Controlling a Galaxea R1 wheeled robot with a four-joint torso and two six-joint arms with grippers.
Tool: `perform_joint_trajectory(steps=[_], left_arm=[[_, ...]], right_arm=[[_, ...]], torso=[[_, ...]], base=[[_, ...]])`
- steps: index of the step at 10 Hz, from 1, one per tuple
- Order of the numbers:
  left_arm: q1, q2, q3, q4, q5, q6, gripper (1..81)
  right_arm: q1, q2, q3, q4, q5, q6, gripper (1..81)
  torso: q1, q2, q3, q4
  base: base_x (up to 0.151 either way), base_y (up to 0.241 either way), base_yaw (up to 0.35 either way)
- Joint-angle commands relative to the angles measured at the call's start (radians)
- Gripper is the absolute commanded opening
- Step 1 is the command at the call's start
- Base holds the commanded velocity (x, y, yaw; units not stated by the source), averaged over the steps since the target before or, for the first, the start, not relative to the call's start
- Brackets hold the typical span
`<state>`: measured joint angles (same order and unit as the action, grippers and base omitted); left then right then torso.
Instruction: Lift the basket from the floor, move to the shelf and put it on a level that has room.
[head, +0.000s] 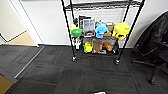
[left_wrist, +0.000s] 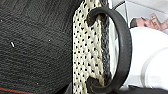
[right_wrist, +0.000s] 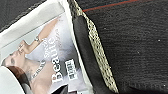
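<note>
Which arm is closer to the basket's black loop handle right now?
Left, probably: its wrist camera sits right at the loop handle on the basket. The right one faces the rim beside the magazine.

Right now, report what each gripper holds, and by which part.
Neither holds anything: both are open. Each wrist camera sits close to the basket, its black handle near the left one.

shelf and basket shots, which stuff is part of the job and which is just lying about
Job:
- basket
- shelf
- floor

Lying about:
- green bowl
- blue toy
- yellow toy
- office chair
- magazine in the basket
</note>
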<state>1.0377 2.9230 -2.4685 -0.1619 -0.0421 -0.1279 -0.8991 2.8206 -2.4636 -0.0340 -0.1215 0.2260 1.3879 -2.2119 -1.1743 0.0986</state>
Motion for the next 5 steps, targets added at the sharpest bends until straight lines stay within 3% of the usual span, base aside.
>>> perform_joint_trajectory(steps=[1, 5], left_arm=[[-0.093, -0.005, 0.005, -0.002, 0.045, 0.005, 81.1], [-0.104, -0.008, 0.005, -0.005, 0.001, 0.004, 81.1]], right_arm=[[0.099, 0.01, 0.002, 0.017, -0.029, 0.013, 81.1], [0.114, 0.028, -0.001, 0.017, 0.003, 0.03, 81.1]], torso=[[0.0, 0.0, 0.0, 0.0], [0.0, 0.0, 0.002, 0.0]], base=[[0.0, 0.0, 0.0], [0.0, 0.0, 0.0]])
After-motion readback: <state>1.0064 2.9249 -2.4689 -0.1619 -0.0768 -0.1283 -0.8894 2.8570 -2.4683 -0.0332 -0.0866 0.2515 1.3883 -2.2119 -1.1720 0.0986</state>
